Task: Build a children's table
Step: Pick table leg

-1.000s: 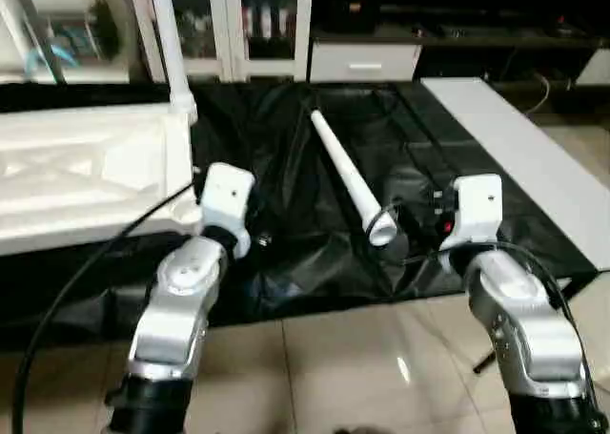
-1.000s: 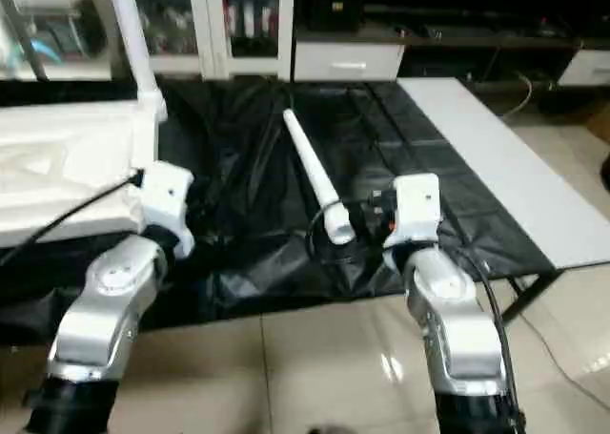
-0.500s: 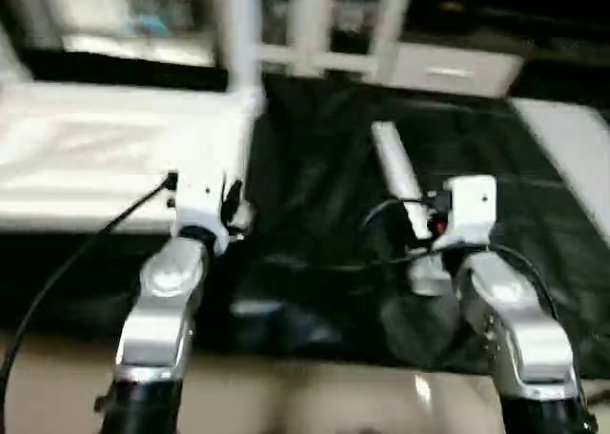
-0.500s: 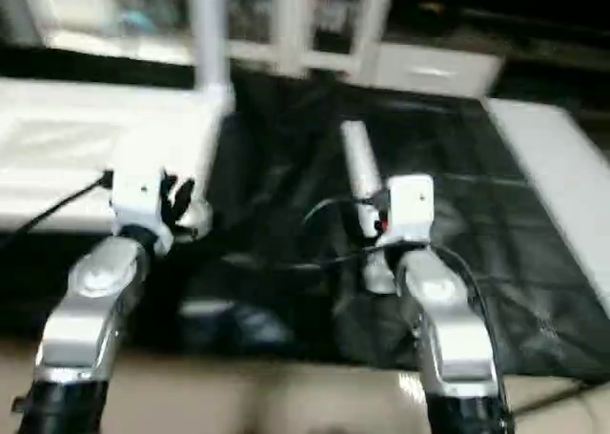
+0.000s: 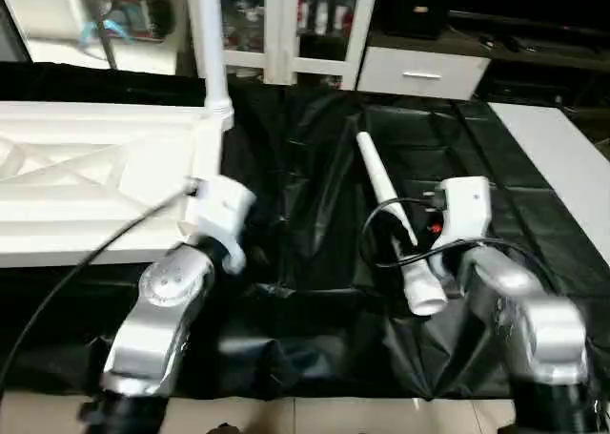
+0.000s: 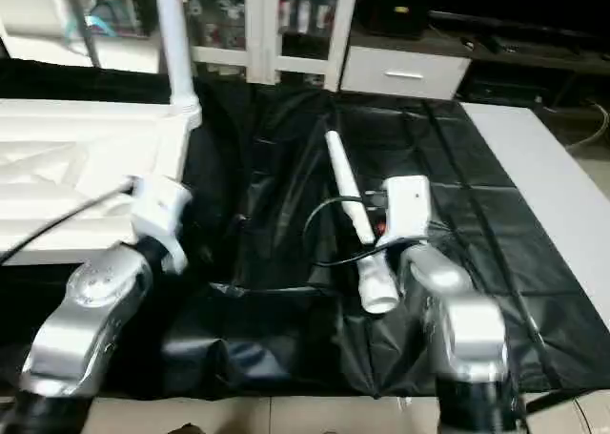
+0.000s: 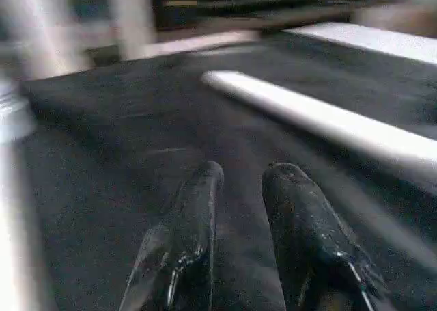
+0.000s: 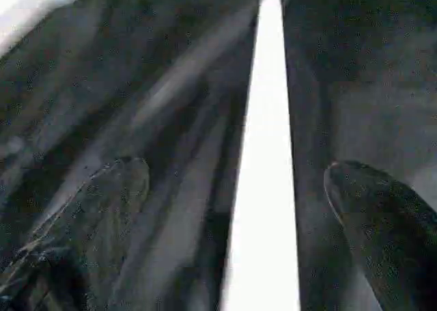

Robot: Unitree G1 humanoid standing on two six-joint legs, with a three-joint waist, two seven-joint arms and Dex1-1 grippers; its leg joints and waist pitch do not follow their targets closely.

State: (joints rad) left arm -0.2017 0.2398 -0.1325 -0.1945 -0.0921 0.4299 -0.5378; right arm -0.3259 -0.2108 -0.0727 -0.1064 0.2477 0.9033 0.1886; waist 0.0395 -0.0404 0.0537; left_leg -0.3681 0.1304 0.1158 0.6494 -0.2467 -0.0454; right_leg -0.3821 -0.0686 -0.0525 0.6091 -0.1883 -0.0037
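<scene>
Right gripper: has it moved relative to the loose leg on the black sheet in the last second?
Yes. The right gripper has come over the loose leg; it was beside the leg's wide end, and now its open fingers straddle the leg.

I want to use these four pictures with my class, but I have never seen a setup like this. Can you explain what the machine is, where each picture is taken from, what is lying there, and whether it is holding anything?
This is a humanoid robot with two silver arms, each ending in a claw of two black fingers. Two pictures come from cameras in its head, looking down over its arms. The other two come from cameras on its wrists, looking along each claw's fingers.

On a black sheet lies a white table top, upside down so its ribbed underside shows. One white leg already stands upright in a corner. A second loose leg lies on the sheet.

The right claw is wide open, a finger on each side of the loose leg, not yet gripping it. The left claw has its fingers close together and holds nothing.
</scene>
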